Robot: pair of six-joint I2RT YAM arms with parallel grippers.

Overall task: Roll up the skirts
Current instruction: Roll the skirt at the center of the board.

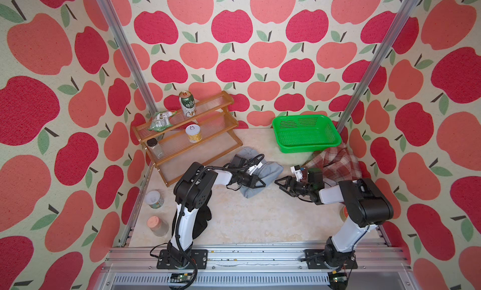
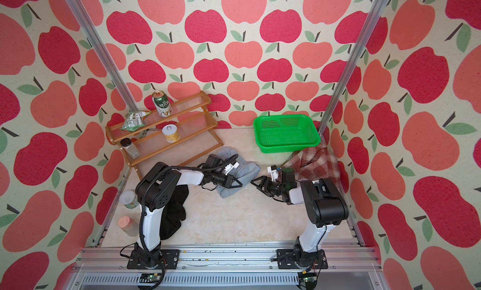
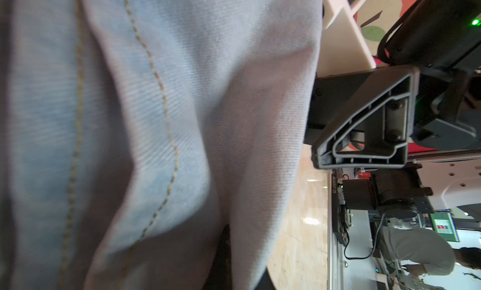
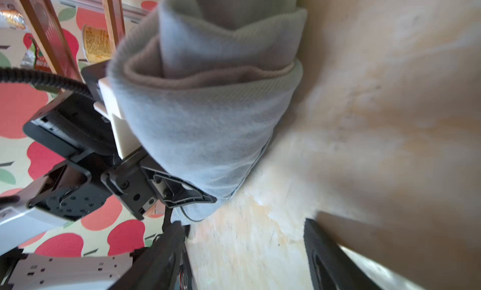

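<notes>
Bright even light, top views sharp w/ edge distortion, wrist views blurry.

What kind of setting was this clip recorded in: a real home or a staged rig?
Most likely a staged robot test booth, not a home. Apple-print fabric walls hang on aluminium frame posts, the two arms are bolted to a metal rail, and props such as a wooden shelf rack and green basket are set out.
</notes>
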